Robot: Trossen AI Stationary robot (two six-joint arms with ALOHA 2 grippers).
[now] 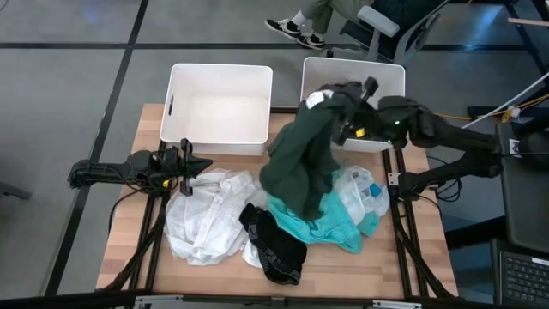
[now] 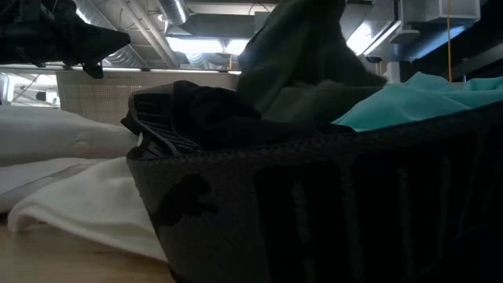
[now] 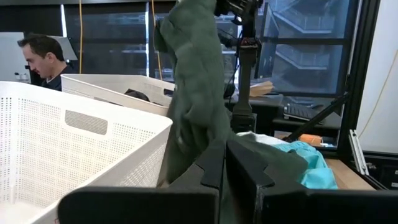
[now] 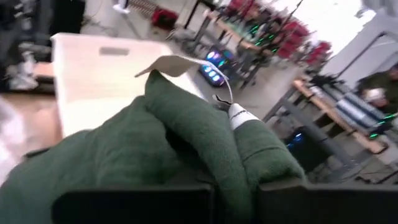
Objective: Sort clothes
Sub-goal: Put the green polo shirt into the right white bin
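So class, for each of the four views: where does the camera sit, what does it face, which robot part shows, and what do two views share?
High view: overhead, straight down on the table; both arms; right gripper shut on the dark green garment.
Low view: table height, facing the black garment; an arm at top left.
Left wrist view: past the shut left gripper toward the white bin.
Right wrist view: over the gripped garment.
Shared: all four show the green garment.

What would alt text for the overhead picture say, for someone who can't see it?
From above, the right pincer holds a dark green garment up over the right white bin, its tail trailing onto the pile. White, black and teal clothes lie on the wooden table; the left pincer waits shut.
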